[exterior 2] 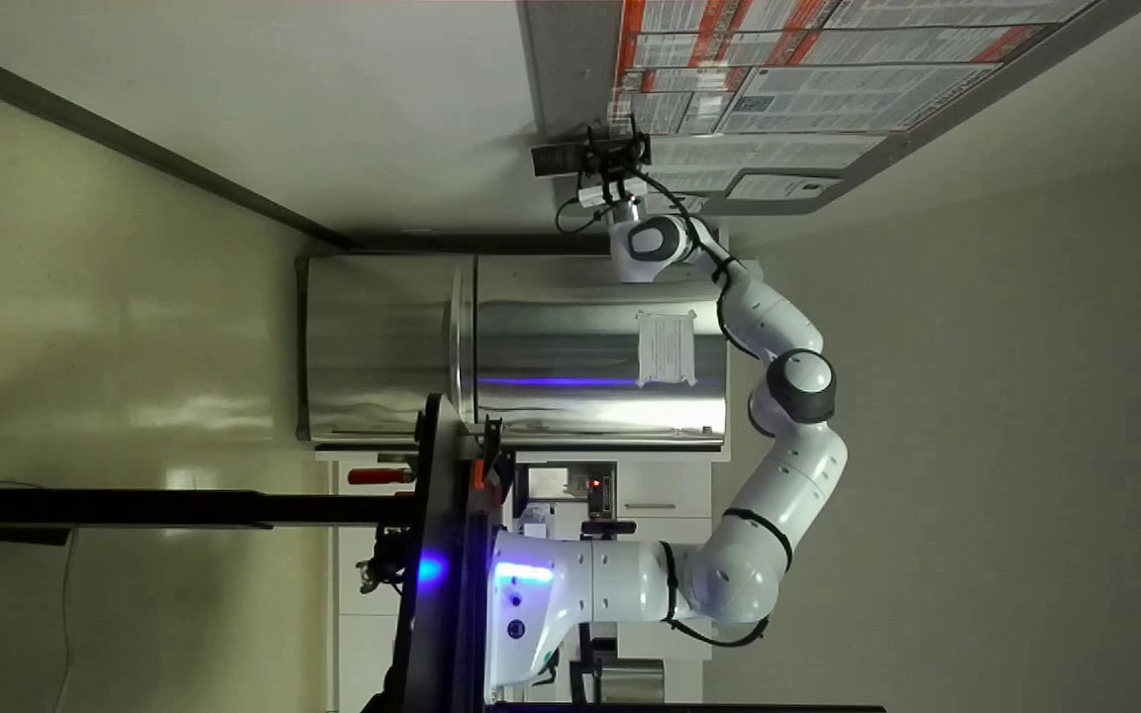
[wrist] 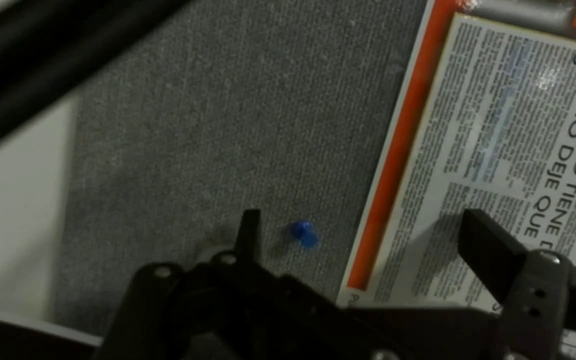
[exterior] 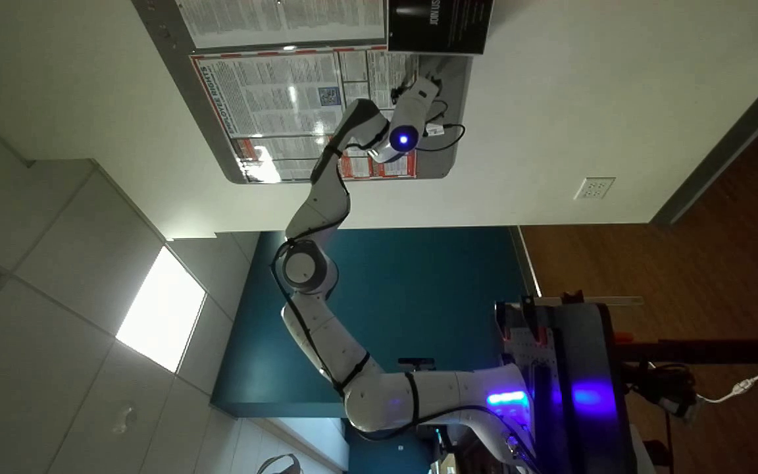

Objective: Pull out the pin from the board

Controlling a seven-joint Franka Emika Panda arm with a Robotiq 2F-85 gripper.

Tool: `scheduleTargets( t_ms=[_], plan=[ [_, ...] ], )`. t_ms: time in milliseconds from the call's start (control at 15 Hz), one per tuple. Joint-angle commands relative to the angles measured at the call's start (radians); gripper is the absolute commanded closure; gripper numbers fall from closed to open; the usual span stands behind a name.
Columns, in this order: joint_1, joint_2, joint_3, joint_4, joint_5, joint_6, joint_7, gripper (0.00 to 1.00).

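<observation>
Two black fingers (wrist: pixel 493 250) stand wide apart in front of a grey, fabric-covered rectangular board (wrist: pixel 228 125). In the wrist view, a small blue plastic push pin (wrist: pixel 304 233) sits in the board between the fingers, apart from both and nearer the finger on that view's left. Behind the opposite finger lies a white printed notice (wrist: pixel 473 165) with an orange border. In both exterior views, a jointed white arm (exterior: pixel 333 336) extends to the fingers; near them in an exterior view is a black rectangular sign (exterior: pixel 441 33) reading "JOIN US".
</observation>
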Motion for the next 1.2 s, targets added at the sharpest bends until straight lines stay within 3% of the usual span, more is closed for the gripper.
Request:
scheduleTargets(
  t_ms=[0, 1000, 1067, 1133],
  plan=[
    [0.007, 0.002, 0.001, 0.052, -0.013, 0.028, 0.050, 0.00],
    [-0.014, 0.063, 0.000, 0.130, -0.018, -0.008, 0.021, 0.00],
    [-0.015, 0.066, 0.000, 0.133, -0.022, -0.011, 0.019, 0.17],
    [-0.017, 0.068, 0.001, 0.135, -0.024, -0.016, 0.018, 0.26]
  ],
)
